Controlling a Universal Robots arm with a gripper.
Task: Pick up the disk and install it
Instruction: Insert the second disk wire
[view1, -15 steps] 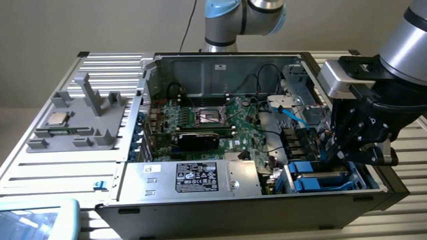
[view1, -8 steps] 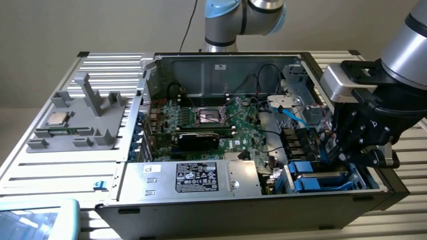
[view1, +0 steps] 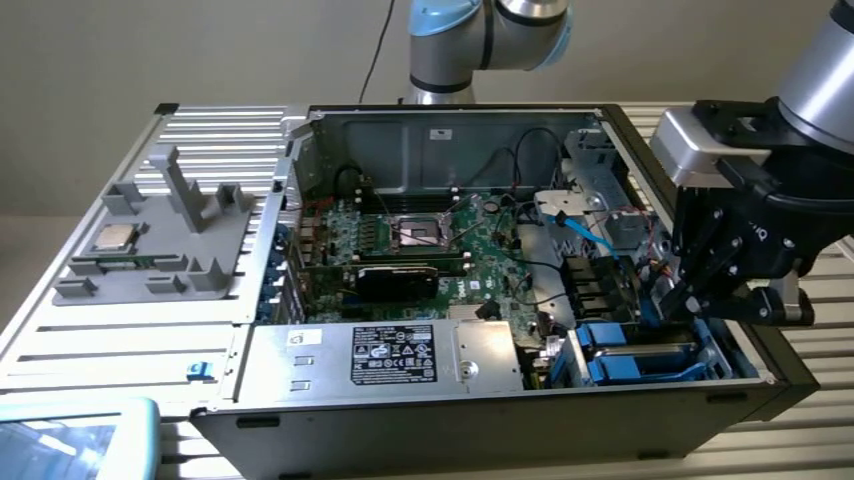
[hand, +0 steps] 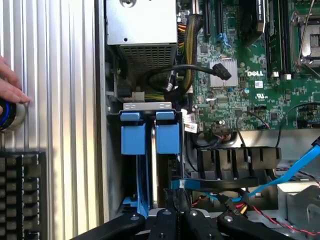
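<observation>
An open computer case holds a green motherboard, with a silver power supply at its 6 o'clock; a grey fixture carrying a CPU chip lies at 9 o'clock

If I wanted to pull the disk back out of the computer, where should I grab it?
Probably by the two blue tabs of the disk, coming straight down from above. It stands on edge in its bay, so the tabs are the part sticking up; case walls block the sides.
</observation>
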